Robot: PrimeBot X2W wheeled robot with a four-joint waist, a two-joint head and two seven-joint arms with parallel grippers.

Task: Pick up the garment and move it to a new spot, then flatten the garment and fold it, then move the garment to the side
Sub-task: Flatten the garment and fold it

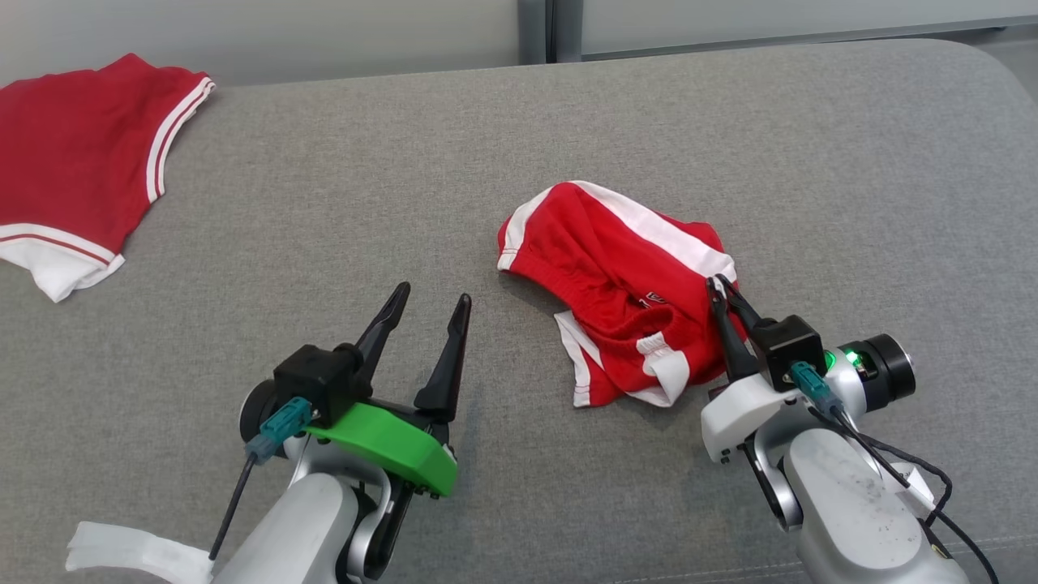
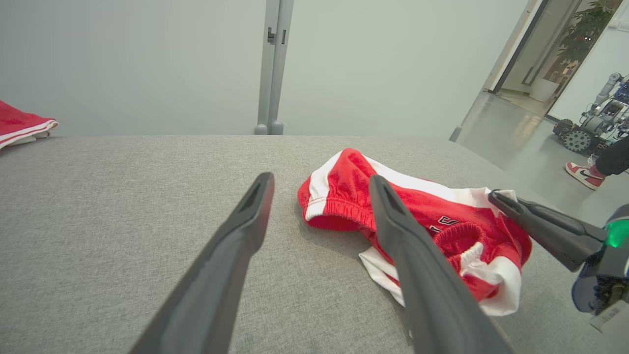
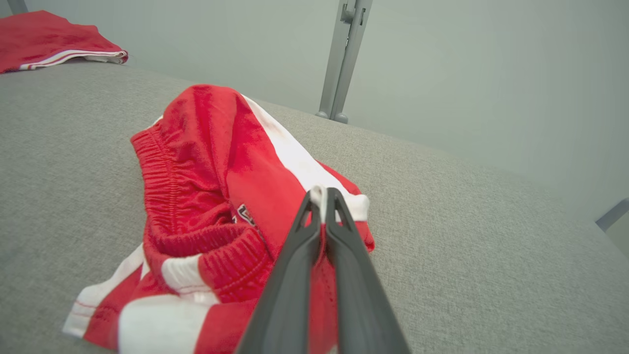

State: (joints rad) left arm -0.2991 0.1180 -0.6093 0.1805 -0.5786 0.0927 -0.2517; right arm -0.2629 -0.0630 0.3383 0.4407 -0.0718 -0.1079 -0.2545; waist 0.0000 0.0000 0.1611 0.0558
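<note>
Spread wide and empty: left gripper [image 1: 434,296], just left of the crumpled red-and-white shorts [image 1: 616,276]. Shorts mid-cushion, bunched, longer from upper left to lower right in the head view. Pinched tight on the white hem [image 3: 339,199] at the shorts' right edge: right gripper [image 1: 717,283], clearly the nearer arm for the lift. Below, grey woven cushion [image 1: 324,203], second red garment [image 1: 73,162] at its far left corner; behind, frosted partition [image 2: 147,59], doorway [image 2: 540,73] at right.
</note>
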